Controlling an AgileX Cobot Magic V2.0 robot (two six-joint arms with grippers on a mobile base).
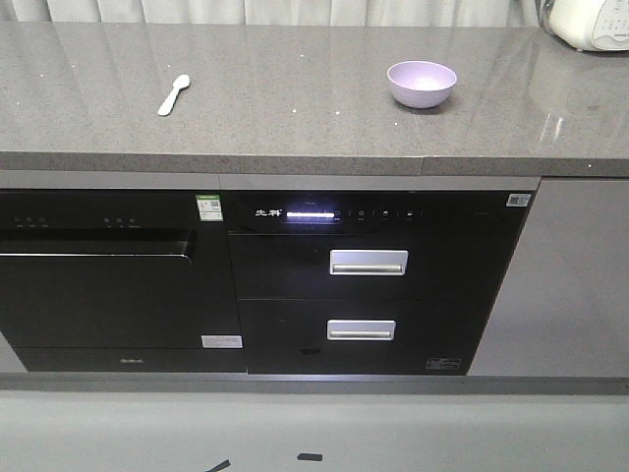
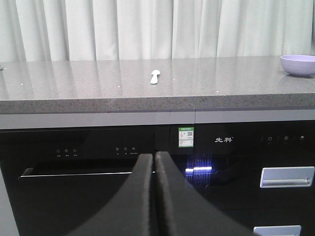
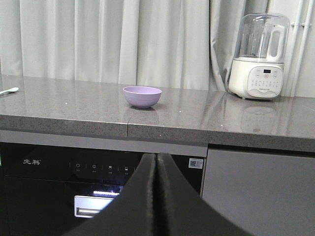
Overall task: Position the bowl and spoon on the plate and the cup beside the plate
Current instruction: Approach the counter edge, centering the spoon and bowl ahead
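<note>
A lavender bowl stands upright on the grey countertop, right of centre. A pale mint spoon lies flat on the counter to the left, well apart from the bowl. The plate and the cup are out of view. My left gripper is shut and empty, held in front of the counter, above the height of its top. My right gripper is likewise shut with nothing in it, above counter height and roughly in line with the bowl.
A white blender stands at the counter's back right by the curtain. Black built-in appliances with silver drawer handles fill the cabinet front below the counter edge.
</note>
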